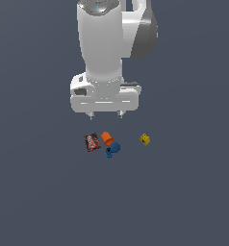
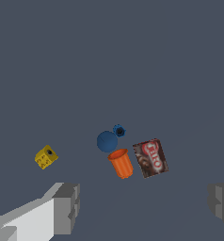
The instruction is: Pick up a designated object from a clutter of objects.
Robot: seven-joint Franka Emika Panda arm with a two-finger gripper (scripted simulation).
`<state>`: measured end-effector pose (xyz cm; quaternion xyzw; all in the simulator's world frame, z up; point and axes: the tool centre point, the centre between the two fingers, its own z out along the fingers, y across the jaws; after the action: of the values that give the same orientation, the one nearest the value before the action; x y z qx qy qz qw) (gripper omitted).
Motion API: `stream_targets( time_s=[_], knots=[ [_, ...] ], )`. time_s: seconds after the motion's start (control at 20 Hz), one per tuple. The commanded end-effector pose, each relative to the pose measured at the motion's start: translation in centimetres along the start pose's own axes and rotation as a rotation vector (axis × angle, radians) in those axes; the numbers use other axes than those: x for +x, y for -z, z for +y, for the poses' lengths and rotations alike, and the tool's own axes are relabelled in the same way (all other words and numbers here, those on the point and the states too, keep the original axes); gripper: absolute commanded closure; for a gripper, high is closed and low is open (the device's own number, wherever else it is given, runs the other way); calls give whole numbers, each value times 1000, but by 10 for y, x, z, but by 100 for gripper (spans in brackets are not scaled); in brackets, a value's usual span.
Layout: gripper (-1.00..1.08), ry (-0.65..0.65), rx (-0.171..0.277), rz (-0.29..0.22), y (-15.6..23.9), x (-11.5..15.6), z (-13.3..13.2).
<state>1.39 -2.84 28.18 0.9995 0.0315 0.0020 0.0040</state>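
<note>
The dark red box with a white-and-red label lies flat on the grey floor; it also shows in the wrist view. Beside it lies an orange cup-like piece, seen too in the wrist view, and next to that a blue rounded piece, also in the wrist view. A yellow block sits apart toward the exterior view's right and shows in the wrist view. My gripper hangs above the clutter, open and empty, its fingers spread wide.
The floor is a plain dark grey surface around the small cluster. The white arm rises above the gripper.
</note>
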Motion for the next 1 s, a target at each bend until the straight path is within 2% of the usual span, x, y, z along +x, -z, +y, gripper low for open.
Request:
stream_targets(
  time_s=[0.0, 0.55, 0.95],
  knots=[
    [-92, 22, -5, -2, -20, 0, 10],
    [-92, 162, -12, -9, -135, -21, 61],
    [-92, 242, 0, -6, -192, -44, 80]
  ],
)
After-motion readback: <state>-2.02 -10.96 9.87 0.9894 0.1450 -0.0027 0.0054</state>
